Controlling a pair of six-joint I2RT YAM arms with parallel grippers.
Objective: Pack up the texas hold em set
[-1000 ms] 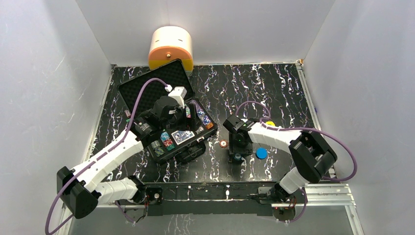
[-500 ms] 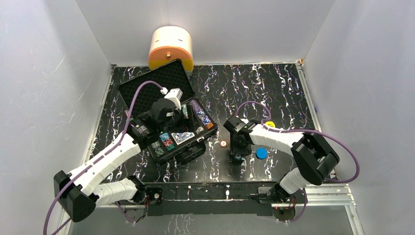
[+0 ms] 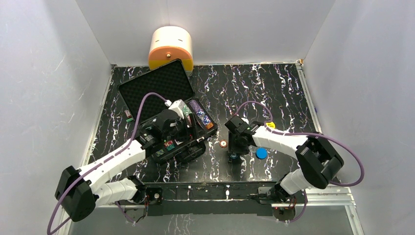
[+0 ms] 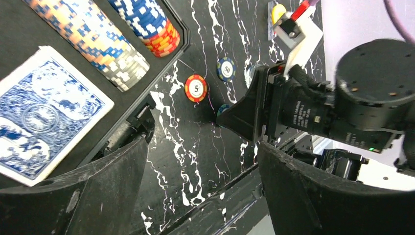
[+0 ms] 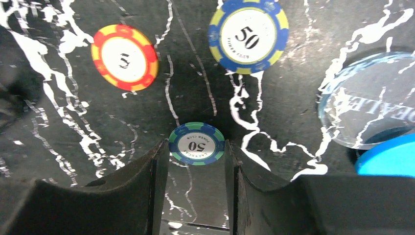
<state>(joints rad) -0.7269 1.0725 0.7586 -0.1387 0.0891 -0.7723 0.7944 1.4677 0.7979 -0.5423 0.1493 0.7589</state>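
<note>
Probably light, stiff, slick: green 50 chip (image 5: 196,143) is held tilted by its rim. Right gripper (image 5: 195,149) pinches that rim; left gripper (image 4: 201,144) spread, empty.

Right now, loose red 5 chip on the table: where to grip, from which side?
Pinch the red 5 chip by its rim, across opposite edges, coming straight down. It lies flat on the table, so only the thin edge is grippable; bare table on all sides leaves finger room.
</note>
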